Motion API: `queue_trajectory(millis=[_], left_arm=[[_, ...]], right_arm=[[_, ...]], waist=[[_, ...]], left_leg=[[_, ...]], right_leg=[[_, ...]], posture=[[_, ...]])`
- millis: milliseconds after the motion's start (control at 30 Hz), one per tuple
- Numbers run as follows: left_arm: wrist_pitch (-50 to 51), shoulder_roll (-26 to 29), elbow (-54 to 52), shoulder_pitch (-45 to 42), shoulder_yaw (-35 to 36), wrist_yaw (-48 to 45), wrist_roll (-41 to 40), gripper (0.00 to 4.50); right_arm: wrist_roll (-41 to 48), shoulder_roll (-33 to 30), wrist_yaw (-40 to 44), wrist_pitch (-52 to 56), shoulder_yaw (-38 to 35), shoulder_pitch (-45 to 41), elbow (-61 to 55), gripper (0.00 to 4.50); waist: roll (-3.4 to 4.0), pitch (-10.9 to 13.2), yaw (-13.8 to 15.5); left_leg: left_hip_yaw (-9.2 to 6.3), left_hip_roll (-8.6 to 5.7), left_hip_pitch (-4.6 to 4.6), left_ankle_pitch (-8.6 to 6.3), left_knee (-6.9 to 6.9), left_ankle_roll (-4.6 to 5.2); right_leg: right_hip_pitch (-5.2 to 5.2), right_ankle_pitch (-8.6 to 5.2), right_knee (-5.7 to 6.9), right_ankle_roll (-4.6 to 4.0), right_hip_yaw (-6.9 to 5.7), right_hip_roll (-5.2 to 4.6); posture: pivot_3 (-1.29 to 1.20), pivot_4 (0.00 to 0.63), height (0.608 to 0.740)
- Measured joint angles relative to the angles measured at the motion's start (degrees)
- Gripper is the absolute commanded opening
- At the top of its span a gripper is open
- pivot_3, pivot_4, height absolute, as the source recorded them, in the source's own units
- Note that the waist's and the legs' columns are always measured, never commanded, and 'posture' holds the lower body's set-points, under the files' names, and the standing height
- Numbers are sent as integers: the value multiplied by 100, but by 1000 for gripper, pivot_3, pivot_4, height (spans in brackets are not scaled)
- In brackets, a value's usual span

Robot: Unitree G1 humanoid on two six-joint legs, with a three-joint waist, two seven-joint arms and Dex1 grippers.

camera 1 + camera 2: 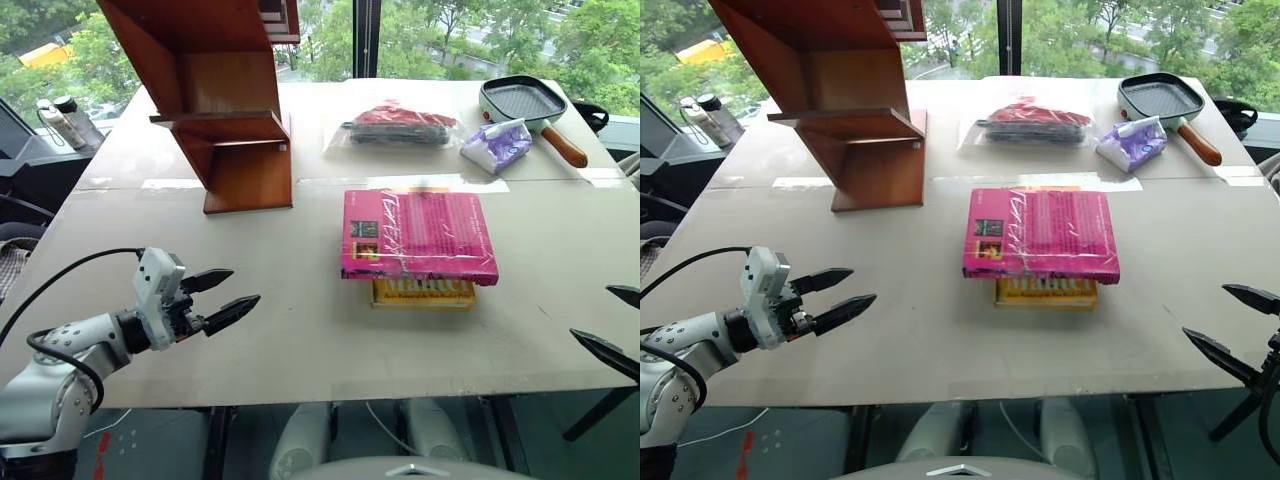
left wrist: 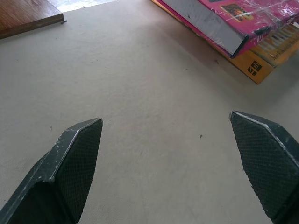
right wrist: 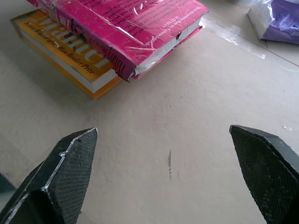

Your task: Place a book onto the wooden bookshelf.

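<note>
The magenta-pink book [image 1: 418, 236] in glossy wrap lies flat at the table's middle, on top of a yellow-orange book [image 1: 424, 292]. The reddish-brown wooden bookshelf [image 1: 225, 100] stands at the back left, its flat shelf board [image 1: 220, 119] bare. My left gripper [image 1: 228, 297] hovers open over the table's front left, well left of the book. At the front right edge my right gripper [image 1: 612, 324] is open too, with nothing between its fingers. Both wrist views show the two stacked books [image 3: 126, 28] ahead of the spread fingers [image 2: 74, 161].
At the back of the table lie a clear bag with a dark red bundle [image 1: 398, 125], a purple-and-white packet [image 1: 497, 144] and a grill pan [image 1: 523, 102] with a wooden handle. Bottles [image 1: 65, 120] stand beyond the far left edge.
</note>
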Motion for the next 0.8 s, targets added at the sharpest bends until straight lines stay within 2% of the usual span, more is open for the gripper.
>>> queue_trajectory(millis=[67, 167, 233, 333, 400, 600, 800], left_arm=[[10, -35, 39, -125, -45, 40, 1, 4473], [66, -288, -46, -1059, -331, 310, -92, 4473], [114, -290, -205, -1218, -407, 385, -132, 4473], [125, -305, -311, -1244, -550, 383, -132, 4500], [90, -318, -488, -1194, -706, 281, -133, 4500], [-109, -133, -911, -715, -582, -404, -452, 4500], [-111, 96, -1382, -384, -169, -630, -801, 4500]], right_arm=[[-64, 32, -152, 15, 29, -94, -6, 4500], [-277, 182, -1007, 293, 534, -763, -207, 4500], [-223, 184, -1227, 526, 686, -901, -385, 4500], [-41, 173, -1357, 881, 806, -1034, -382, 3680], [-70, 80, -1458, 1000, 996, -1319, -293, 2887], [-626, -225, -1875, 1254, 1880, -2184, 141, 50], [-967, -306, -2404, 2049, 2774, -3012, 244, 14]], waist=[[0, 0, 11], [-10, -3, 32], [-3, -7, 11], [-3, -7, -25], [-3, -7, -39], [-3, -6, -19], [-1, -5, -8]], left_leg=[[-1, -1, 3, 0, -1, 0], [-10, -3, -2, 4, 14, -2], [-8, -3, -1, 3, 10, -3], [-4, -2, -2, 2, 2, -3], [2, -3, -5, 0, -4, -2], [-1, -2, -5, -1, -6, 0], [-1, -4, -7, -1, -6, 0]], right_leg=[[2, 0, -1, 0, -1, -1], [3, 6, 4, -1, -9, 0], [2, 5, 5, -3, -6, 0], [-1, 5, 3, -3, -2, 1], [-7, 4, -2, -4, 1, -1], [-7, 4, -4, -4, -2, 1], [-7, 4, -5, -5, -2, -1]], posture=[[0, 150, 740], [0, 150, 740], [0, 150, 740], [0, 150, 740], [0, 150, 740], [0, 150, 740], [0, 150, 740]])
